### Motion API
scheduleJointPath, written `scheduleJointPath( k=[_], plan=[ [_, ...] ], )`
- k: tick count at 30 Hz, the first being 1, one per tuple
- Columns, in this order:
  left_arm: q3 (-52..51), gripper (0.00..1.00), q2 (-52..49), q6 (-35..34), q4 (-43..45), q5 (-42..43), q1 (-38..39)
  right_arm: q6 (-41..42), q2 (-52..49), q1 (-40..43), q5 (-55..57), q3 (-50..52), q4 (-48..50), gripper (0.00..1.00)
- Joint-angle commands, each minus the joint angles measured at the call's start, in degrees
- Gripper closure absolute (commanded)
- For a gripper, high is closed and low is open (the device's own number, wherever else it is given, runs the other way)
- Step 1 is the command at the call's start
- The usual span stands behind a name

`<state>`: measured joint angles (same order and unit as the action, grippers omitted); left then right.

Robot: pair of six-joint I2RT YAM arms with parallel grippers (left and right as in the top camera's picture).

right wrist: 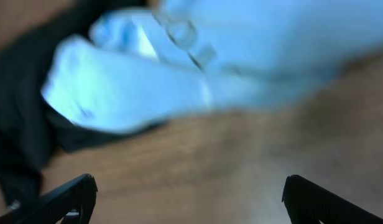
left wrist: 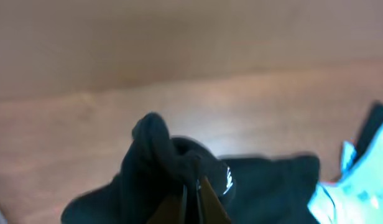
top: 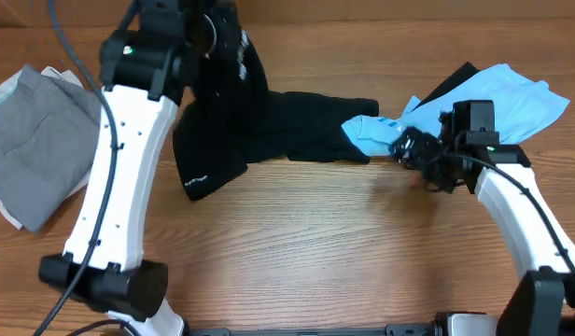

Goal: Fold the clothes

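The wooden table [top: 315, 261] takes up most of the overhead view, and the clothes lie across its far half. The largest piece is the black garment [top: 269, 131]. It is plain, soft and creased, spread from the middle of the table toward the right. One end is gathered and lifted at the far left, and a lower corner lies flat nearer the front. Small white lettering [top: 194, 180] shows on that flat corner, and more white print sits on the raised part. A light blue garment [top: 511, 103] lies crumpled at the far right, its left tip touching the black one. A darker piece [top: 455, 79] pokes out from under it. At the left edge a folded grey garment [top: 35, 140] lies on top of something white [top: 12, 213]. The left gripper [left wrist: 191, 202] is pinched tight on a bunched fold of the black garment, holding it above the wood. The right gripper [right wrist: 188, 193] has its jaws spread wide with nothing between them, low over the table just beside the blue cloth.
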<state>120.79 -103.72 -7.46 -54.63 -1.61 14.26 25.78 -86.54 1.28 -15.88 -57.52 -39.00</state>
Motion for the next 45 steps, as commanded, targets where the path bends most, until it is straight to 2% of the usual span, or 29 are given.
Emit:
scheduleJointPath(
  k=[1, 11, 15, 18, 20, 21, 22, 24, 25, 29, 31, 36, 38, 39, 40, 42, 45],
  plan=[
    [0.83, 0.96, -3.08, 0.17, -3.21, 6.73, 0.98, 7.85, -1.33, -0.24, -4.37, 0.20, 6.62, 0.00],
    [0.83, 0.96, -4.44, 0.17, -4.48, 5.66, 1.14, 16.81, -9.99, -4.02, -4.59, 0.20, 9.27, 0.00],
    [0.83, 0.96, -4.44, 0.15, -4.59, 5.70, 1.16, 22.77, -13.90, -4.66, -1.51, 0.20, 17.14, 0.00],
    [0.83, 0.96, -4.44, 0.15, -4.92, 5.70, 1.16, 23.76, -16.24, -4.66, -1.49, 0.20, 23.80, 0.00],
    [0.83, 0.96, -4.44, 0.15, -5.14, 5.70, 1.20, 23.78, -17.16, -4.63, 0.76, 0.20, 24.09, 0.02],
    [0.83, 0.96, -4.44, 0.15, -5.29, 5.70, 1.20, 23.76, -17.16, -4.63, 2.38, 0.20, 22.60, 0.12],
    [0.83, 0.96, -4.44, 0.15, -5.44, 5.70, 1.20, 23.76, -17.11, -4.33, 4.13, 0.17, 20.70, 0.27],
    [0.83, 0.96, -4.44, 0.17, -5.73, 5.68, 1.20, 22.69, -16.81, -2.75, 6.36, 0.00, 16.70, 0.78],
    [0.83, 0.96, -4.44, 0.20, -5.86, 5.66, 1.18, 21.55, -16.61, -1.29, 7.23, -0.31, 14.69, 0.96],
    [0.83, 0.96, -4.44, 0.20, -6.01, 5.66, 1.18, 17.35, -14.60, 9.03, 9.70, -3.96, 6.01, 0.96],
    [0.83, 0.96, -4.44, 0.20, -5.97, 5.66, 1.18, 15.58, -12.87, 18.78, 10.97, -9.38, -0.28, 0.95],
    [0.83, 0.96, -4.44, 0.22, -6.01, 5.66, 1.14, 14.23, -11.39, 33.42, 12.94, -21.20, -8.61, 0.88],
    [0.83, 0.96, -4.44, 0.22, -5.97, 5.66, 1.14, 14.21, -11.39, 37.20, 13.62, -25.16, -11.04, 0.82],
    [0.83, 0.96, -4.44, 0.22, -5.88, 5.66, 1.14, 14.23, -11.39, 38.80, 14.16, -26.80, -12.07, 0.76],
    [0.83, 0.96, -4.44, 0.22, -5.73, 5.64, 1.14, 14.21, -11.39, 40.76, 14.67, -28.83, -13.75, 0.65],
    [0.83, 0.96, -4.44, 0.20, -5.68, 5.64, 1.14, 13.70, -11.39, 41.62, 14.56, -29.57, -15.21, 0.56],
    [0.83, 0.96, -4.44, 0.20, -5.75, 5.66, 1.14, 10.91, -11.41, 40.94, 14.32, -29.55, -16.57, 0.52]
  ],
)
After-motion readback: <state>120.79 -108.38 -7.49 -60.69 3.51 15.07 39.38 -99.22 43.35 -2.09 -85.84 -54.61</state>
